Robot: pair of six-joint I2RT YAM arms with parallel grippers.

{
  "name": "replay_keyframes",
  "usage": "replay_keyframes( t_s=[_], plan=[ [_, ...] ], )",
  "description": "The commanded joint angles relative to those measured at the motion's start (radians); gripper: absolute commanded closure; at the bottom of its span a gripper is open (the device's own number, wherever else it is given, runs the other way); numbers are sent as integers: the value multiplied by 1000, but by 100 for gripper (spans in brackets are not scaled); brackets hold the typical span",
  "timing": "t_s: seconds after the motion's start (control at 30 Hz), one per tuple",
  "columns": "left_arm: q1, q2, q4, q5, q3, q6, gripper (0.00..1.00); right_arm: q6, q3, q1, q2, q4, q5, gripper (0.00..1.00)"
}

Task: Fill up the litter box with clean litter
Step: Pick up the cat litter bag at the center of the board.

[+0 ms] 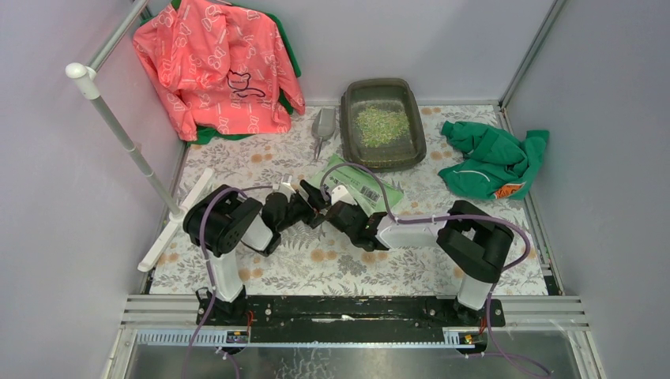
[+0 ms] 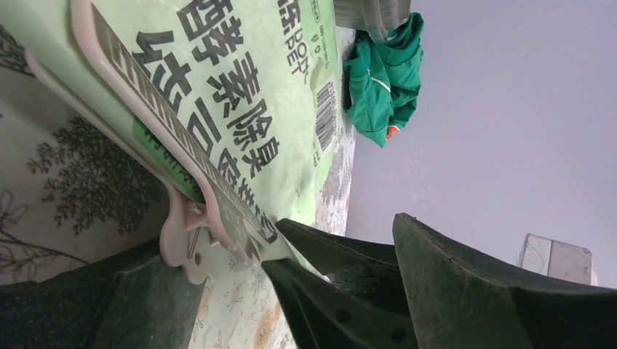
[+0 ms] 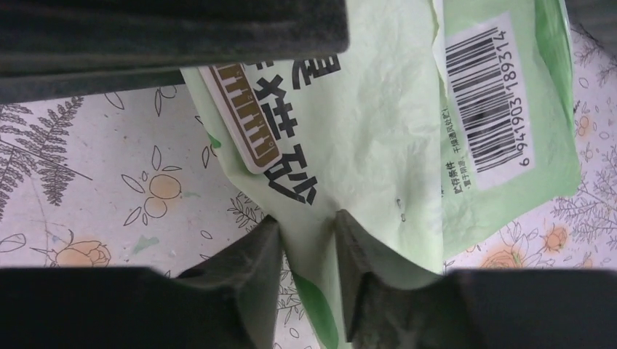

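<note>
The dark litter box (image 1: 348,99) stands at the back of the table with a heap of clean litter (image 1: 382,125) in it. A light green printed bag (image 1: 365,186) lies flat in front of it. My right gripper (image 3: 309,233) is closing on a fold at the bag's (image 3: 378,131) near corner, one finger (image 3: 255,254) on each side. My left gripper (image 2: 280,236) stands open right beside that, its wide jaws on either side of the corner and the right fingertips (image 2: 327,291). In the top view the left gripper (image 1: 310,199) and right gripper (image 1: 332,204) meet at the bag's near left corner.
A grey scoop (image 1: 322,126) lies left of the box. A pale pink clip (image 2: 174,240) runs along the bag's edge. A pink jacket (image 1: 217,67) hangs at back left over a white rail (image 1: 118,126). A green garment (image 1: 490,158) lies at right.
</note>
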Motion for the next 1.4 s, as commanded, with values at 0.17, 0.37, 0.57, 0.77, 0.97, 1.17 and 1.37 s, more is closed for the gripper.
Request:
replay_keyframes(
  t_s=[0.17, 0.37, 0.57, 0.77, 0.97, 1.17, 1.37],
  plan=[
    [32, -261, -156, -18, -68, 86, 4, 28, -35, 1, -156, -38, 43, 100],
    [55, -619, -684, -150, -42, 270, 1, 66, -42, 2, -351, -128, -68, 100],
    [103, -906, -1094, -245, 48, 388, 1, 93, 62, -2, -481, -273, -112, 100],
    [128, -1065, -1347, -315, 142, 474, 1, 95, 220, -10, -544, -389, -123, 100],
    [129, -1159, -1479, -364, 177, 513, 1, 71, 406, -27, -555, -480, -107, 100],
    [130, -1196, -1547, -405, 190, 538, 1, 32, 618, -81, -534, -586, -81, 100],
    [130, -1194, -1549, -389, 191, 546, 1, 7, 830, -231, -493, -675, -107, 100]
  ],
)
